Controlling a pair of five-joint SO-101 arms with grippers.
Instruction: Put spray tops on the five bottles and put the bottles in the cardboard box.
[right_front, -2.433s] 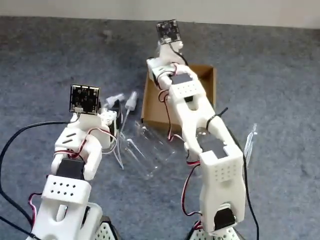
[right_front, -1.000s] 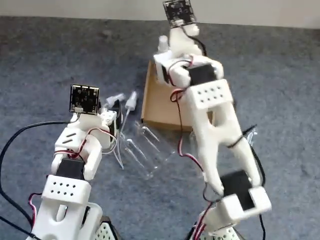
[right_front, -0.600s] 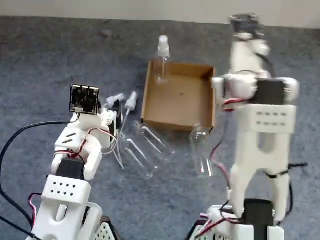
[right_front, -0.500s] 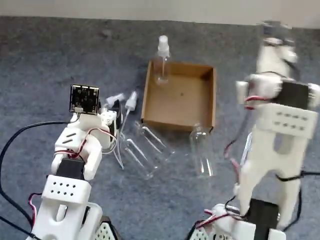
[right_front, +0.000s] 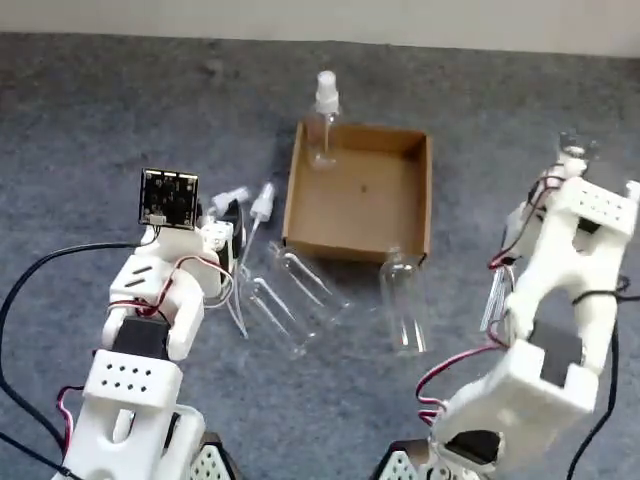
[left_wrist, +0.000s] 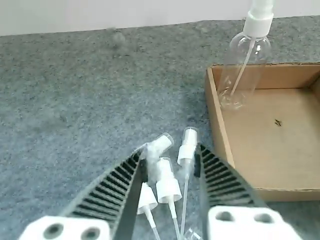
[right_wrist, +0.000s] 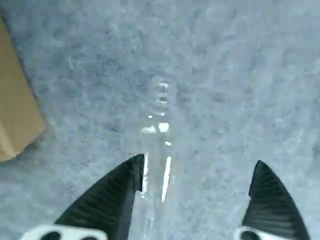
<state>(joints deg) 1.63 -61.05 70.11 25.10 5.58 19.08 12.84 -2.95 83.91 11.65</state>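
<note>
Right tool (right_wrist: 200, 162) gapes wide above a clear, glinting bottle (right_wrist: 157, 137) lying flat; left tool (left_wrist: 170, 156) spread around white spray tops (left_wrist: 168, 187).

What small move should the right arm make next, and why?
Probably lower the right gripper and close. Its jaws stand open above the clear plastic bottle lying on the grey carpet, and the bottle sits off-centre between them.
</note>
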